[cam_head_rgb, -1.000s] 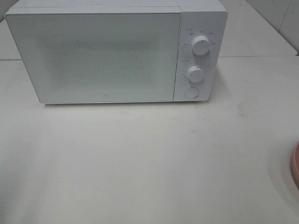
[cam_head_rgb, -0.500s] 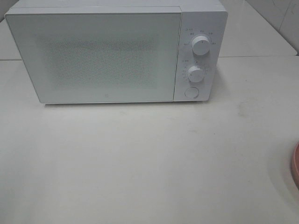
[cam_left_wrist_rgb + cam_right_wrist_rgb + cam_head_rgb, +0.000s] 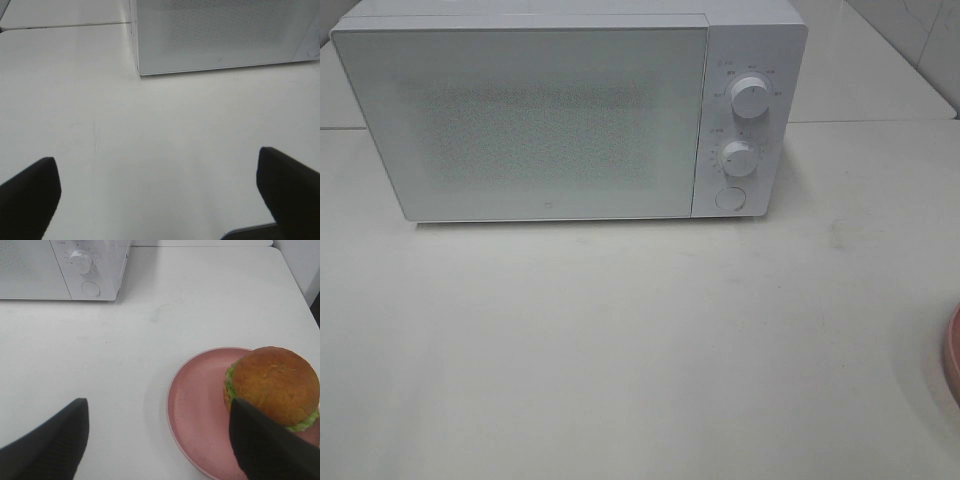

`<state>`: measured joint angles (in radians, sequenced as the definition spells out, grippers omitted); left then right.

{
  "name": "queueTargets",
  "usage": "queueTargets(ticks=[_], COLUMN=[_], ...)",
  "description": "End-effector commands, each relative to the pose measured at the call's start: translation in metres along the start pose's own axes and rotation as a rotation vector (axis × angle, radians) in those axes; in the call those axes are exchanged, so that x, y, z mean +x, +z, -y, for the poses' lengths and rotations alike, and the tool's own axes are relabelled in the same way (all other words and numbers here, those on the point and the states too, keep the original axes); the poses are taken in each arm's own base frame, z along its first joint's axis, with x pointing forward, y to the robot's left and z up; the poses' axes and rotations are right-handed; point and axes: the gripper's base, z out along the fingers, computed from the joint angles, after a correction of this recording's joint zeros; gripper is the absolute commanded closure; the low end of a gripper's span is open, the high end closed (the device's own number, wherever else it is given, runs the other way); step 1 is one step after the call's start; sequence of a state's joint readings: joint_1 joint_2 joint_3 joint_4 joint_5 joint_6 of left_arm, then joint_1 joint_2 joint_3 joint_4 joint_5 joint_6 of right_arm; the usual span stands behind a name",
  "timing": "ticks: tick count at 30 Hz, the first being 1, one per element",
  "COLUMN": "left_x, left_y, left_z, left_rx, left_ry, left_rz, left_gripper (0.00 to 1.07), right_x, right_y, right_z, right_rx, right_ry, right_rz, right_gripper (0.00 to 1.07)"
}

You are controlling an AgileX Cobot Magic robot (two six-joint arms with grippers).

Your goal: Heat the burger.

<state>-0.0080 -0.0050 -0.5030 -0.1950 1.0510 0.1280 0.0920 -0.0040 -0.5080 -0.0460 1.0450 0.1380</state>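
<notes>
Surface: pale white tabletop (image 3: 640, 350) with a white tiled wall behind; faint scuffs, nothing else loose on it.
Burger: the burger (image 3: 274, 386) sits on the pink plate (image 3: 197, 405), toward the plate's 3 o'clock side in the right wrist view; lettuce frill shows under the bun.
Plate in the high view: only a sliver of its rim shows at the table's 4 o'clock edge; the burger itself is out of that frame.
Right gripper: the right gripper (image 3: 160, 440) hangs above the table beside the plate, jaws spread wide, nothing between them.
Left gripper: the left gripper (image 3: 160, 195) hovers over bare table, jaws fully apart and empty.
Microwave: the microwave (image 3: 550, 120) stands at 12 o'clock, door shut, two knobs and a round button (image 3: 728, 198) on its right panel.
Risk: door is not yet open, so a lift now leaves nowhere to go; squeezing the soft bun could crush or topple it; nudging the plate could push it off the near table edge.
Writing: small marks ring the knobs, too fine to read; a tiny logo on the door's lower edge, illegible.
</notes>
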Motion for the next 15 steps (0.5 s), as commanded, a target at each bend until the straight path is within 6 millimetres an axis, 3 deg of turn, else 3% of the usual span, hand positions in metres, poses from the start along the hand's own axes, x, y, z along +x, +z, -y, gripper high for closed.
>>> queueTargets(ticks=[1,15], left_x=[0.0014,0.0014], left_y=[-0.0023,-0.0023], left_z=[0.0011,0.0011], left_rx=[0.004,0.004], left_ry=[-0.005,-0.005], left_rz=[0.033,0.033], left_gripper=[0.06,0.06], right_x=[0.0011,0.0009], right_y=[-0.0024,-0.0021], right_z=[-0.0002,-0.0002], right_rx=[0.000,0.000], right_ry=[-0.009,-0.009], right_rz=[0.026,0.024], right_gripper=[0.32,0.32])
